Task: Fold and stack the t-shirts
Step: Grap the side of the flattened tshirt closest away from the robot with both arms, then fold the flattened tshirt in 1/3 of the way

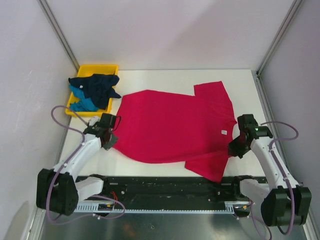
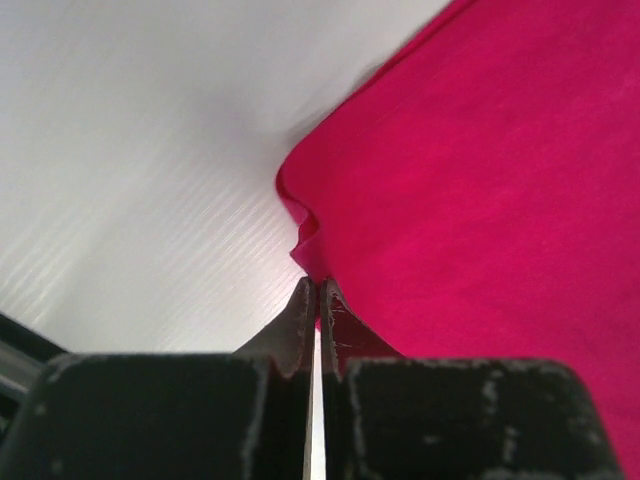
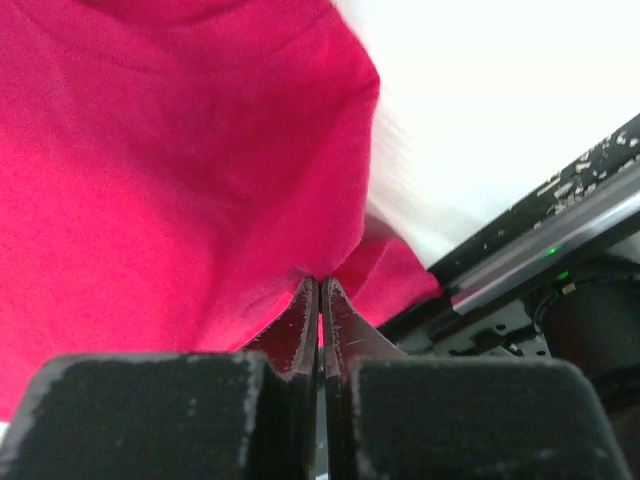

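White table (image 1: 240,82) is seen from above, closed in by pale walls. A pink t-shirt (image 1: 175,125) is spread flat across the middle of the table, with its hem to the left, its collar to the right, and one sleeve toward the far side and one toward the near side. A yellow tray (image 1: 98,67) is set at the far left corner, just beside the hem. A crumpled navy t-shirt (image 1: 97,85) is piled in it on top of a teal t-shirt (image 1: 82,104).

The left arm (image 1: 80,155) is stretched from its base at the near left, forward and inward. The left gripper (image 1: 115,134) is brought down low to the near end of the hem. In the left wrist view its fingers (image 2: 300,320) are pressed together, with a small fold of the pink edge pinched at their tips.

The right arm (image 1: 270,157) is raised from the near right and bent inward. The right gripper (image 1: 233,146) is placed at the collar side, beside the near sleeve. In the right wrist view its fingers (image 3: 340,320) are closed tight, with pink cloth caught between them. A black rail (image 1: 170,186) is seen along the near edge of the table.
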